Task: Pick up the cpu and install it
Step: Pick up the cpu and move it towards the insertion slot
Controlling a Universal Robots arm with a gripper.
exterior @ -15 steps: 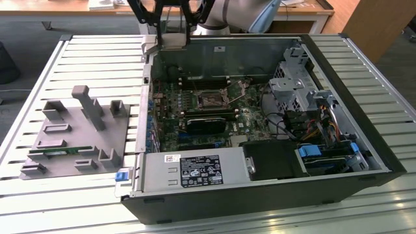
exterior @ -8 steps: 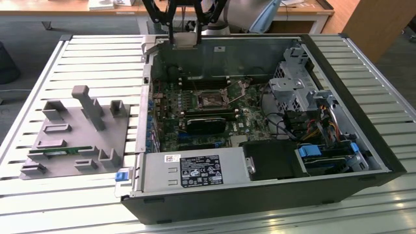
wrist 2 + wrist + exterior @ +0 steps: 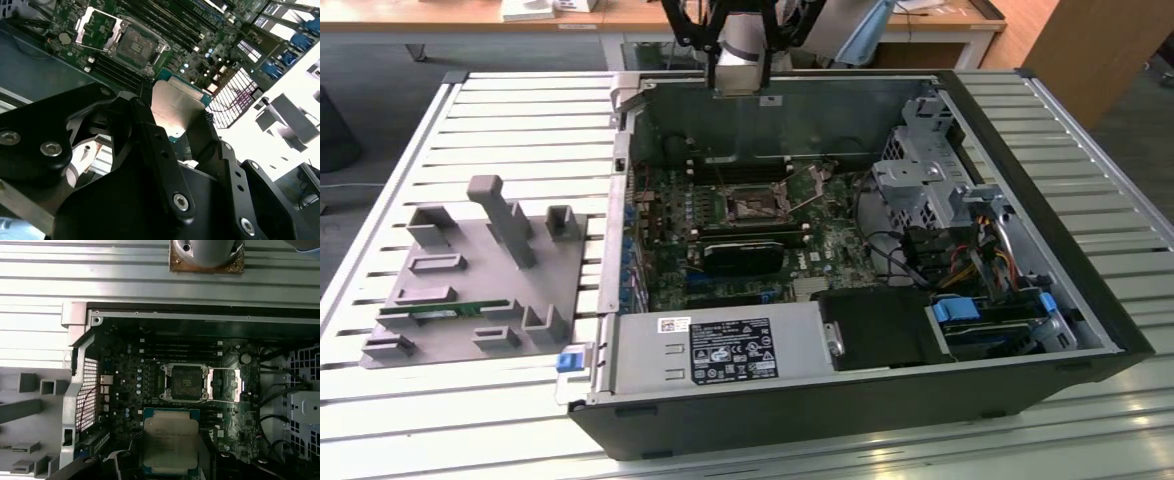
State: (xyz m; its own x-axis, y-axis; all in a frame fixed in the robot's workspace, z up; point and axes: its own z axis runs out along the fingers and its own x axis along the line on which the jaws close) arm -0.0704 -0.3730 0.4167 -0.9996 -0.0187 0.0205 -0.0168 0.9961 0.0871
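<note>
While fingers (image 3: pixel 155 145) grip the cpu (image 3: pixel 175 112), the case (image 3: pixel 854 410) (open) holds the socket (image 3: pixel 184 382).

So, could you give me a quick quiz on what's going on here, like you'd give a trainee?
1. True or false: the gripper holds the cpu between its fingers.
2. The socket on the motherboard is: A) open and empty, B) closed over a chip, C) covered by a fan.
3. Fill in: in the exterior view, the grey tray lies on the ___ of the computer case.

Key: 1 true; 2 A; 3 the exterior view's left.
</note>
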